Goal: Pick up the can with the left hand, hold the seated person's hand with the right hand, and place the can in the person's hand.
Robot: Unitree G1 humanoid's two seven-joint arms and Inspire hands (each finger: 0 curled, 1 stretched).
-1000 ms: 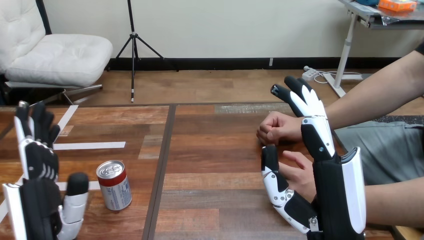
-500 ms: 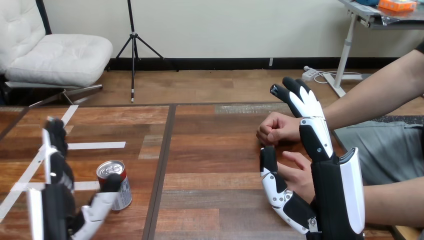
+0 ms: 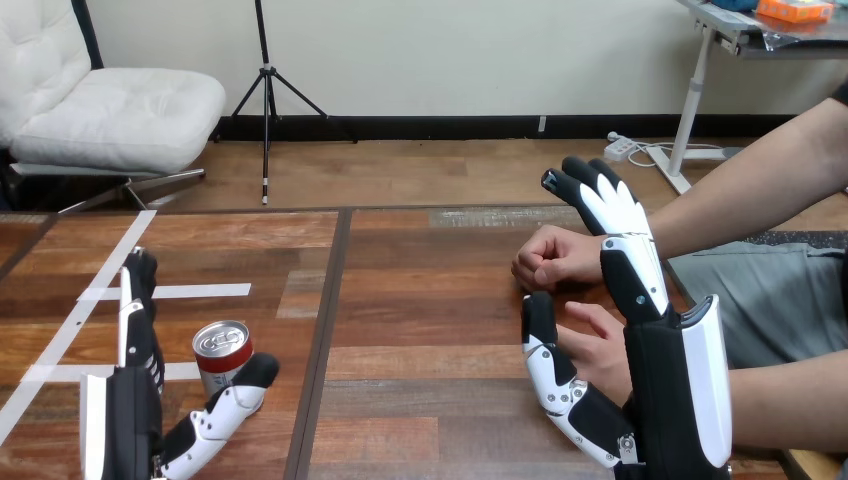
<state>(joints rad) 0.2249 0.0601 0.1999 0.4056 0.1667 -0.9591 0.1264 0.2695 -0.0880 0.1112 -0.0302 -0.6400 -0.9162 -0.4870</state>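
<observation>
One upright can (image 3: pixel 224 356); silver top, red band.

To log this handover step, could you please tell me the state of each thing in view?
can: upright on the table, not lifted.
left hand: open, fingers and thumb flanking the can.
right hand: open, beside the person's hands.
person's farther hand: closed in a fist.
person's nearer hand: open, between the right hand's thumb and palm.
</observation>
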